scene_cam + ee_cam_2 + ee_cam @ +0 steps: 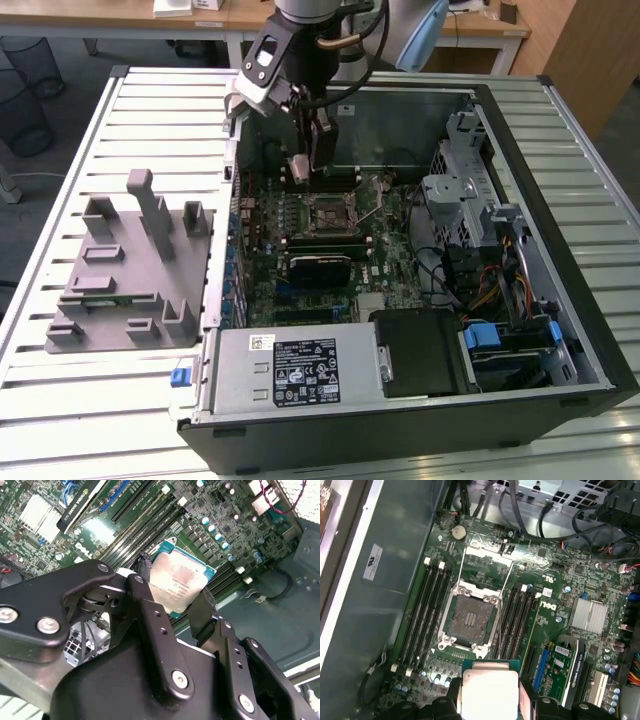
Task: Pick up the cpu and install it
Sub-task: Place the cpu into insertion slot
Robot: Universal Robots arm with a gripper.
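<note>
Hand clamped on the cpu, held over the board inside the open case.

The hand (175, 587) grips the cpu (181, 580) by two opposite edges, with a black finger (202, 611) pressed to each side and the silvery top in plain sight in both wrist views. In the exterior view the cpu hangs clear of the board (310, 255), near the socket (330, 212) and at about 11 o'clock from it, the two apart. In the first wrist view the socket sits within its metal frame, with dark slots (422, 610) along both sides. The case (560, 200) lies on a slatted worktop (150, 110), with a grey fixture (130, 270) at its 9 o'clock.
</note>
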